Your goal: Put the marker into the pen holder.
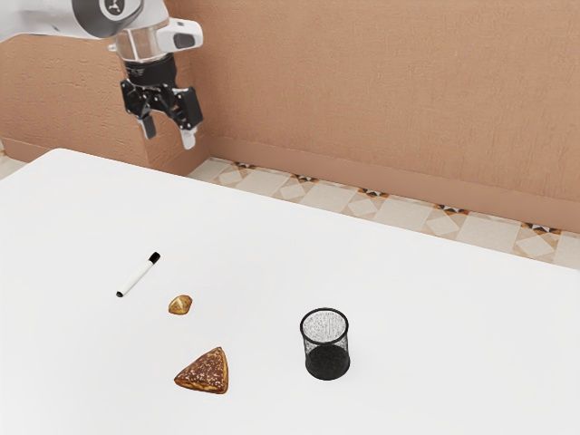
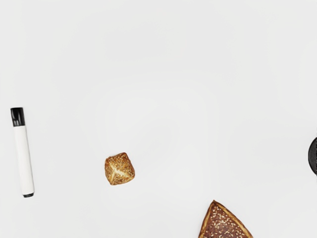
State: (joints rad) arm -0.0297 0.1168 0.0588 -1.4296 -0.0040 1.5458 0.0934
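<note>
High above the table, at the upper left of the exterior view, my gripper [image 1: 169, 131] hangs open, its two fingers apart with nothing between them. The white marker [image 1: 137, 275] with black ends lies flat on the table, toward the exterior view's left; the wrist view also has the marker [image 2: 24, 159] lying down. A black mesh pen holder [image 1: 326, 344] stands upright nearer the exterior view's right, with no pen visible inside. Part of the pen holder's dark rim [image 2: 312, 156] enters the wrist view.
A small brown bread piece [image 1: 180, 304] lies beside the marker, on the side toward the pen holder. A larger seeded triangular pastry [image 1: 206, 372] rests between marker and holder, nearer the exterior camera. The white table [image 1: 435, 308] carries them all.
</note>
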